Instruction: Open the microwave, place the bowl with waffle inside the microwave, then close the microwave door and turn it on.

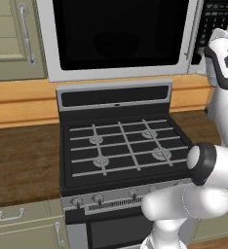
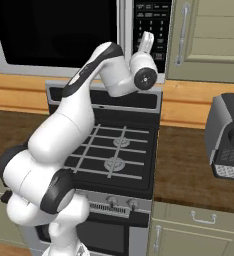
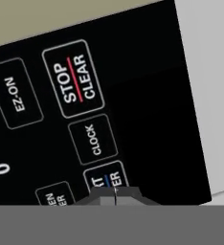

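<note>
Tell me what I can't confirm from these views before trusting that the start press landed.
- Button under the end effector: hand view, label half covered by the shut fingertips.
- Bowl with waffle: microwave door is shut, its black glass shows nothing inside.
- Keypad: right base view, labels too small, partly behind the arm.
- Microwave: top cut off, left base view.

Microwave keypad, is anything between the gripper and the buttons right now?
Nothing visible. The shut gripper is right up against the microwave keypad, its tips at the partly hidden button just below CLOCK. The microwave door is closed.
</note>
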### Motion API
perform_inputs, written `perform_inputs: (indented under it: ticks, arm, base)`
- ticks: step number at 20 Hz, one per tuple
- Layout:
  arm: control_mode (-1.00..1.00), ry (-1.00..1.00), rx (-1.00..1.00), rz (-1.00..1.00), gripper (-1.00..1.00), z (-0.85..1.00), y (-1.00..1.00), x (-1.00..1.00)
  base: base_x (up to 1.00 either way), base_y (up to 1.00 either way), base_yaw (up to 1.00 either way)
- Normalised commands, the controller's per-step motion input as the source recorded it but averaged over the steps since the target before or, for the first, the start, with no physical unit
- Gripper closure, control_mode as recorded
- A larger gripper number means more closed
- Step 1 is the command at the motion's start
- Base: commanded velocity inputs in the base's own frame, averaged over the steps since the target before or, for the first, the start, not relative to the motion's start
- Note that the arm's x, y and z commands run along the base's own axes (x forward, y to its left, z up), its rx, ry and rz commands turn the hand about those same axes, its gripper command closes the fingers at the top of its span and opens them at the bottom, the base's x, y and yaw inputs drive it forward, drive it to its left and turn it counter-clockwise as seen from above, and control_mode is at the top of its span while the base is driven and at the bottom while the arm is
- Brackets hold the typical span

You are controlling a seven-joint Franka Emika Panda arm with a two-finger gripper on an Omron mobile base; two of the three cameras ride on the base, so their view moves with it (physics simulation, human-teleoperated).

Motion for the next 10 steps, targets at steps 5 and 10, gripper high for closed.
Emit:
perform_inputs:
  ticks: [5, 10]
  arm:
    - [-1.0, -0.01, 0.05, 0.0, 1.0, -0.08, -0.07, 0.21]
    - [-1.0, 0.0, 0.0, 0.0, 1.0, 0.33, -0.02, -0.63]
  base:
    - [0.0, 0.0, 0.0]
    - [0.0, 0.0, 0.0]
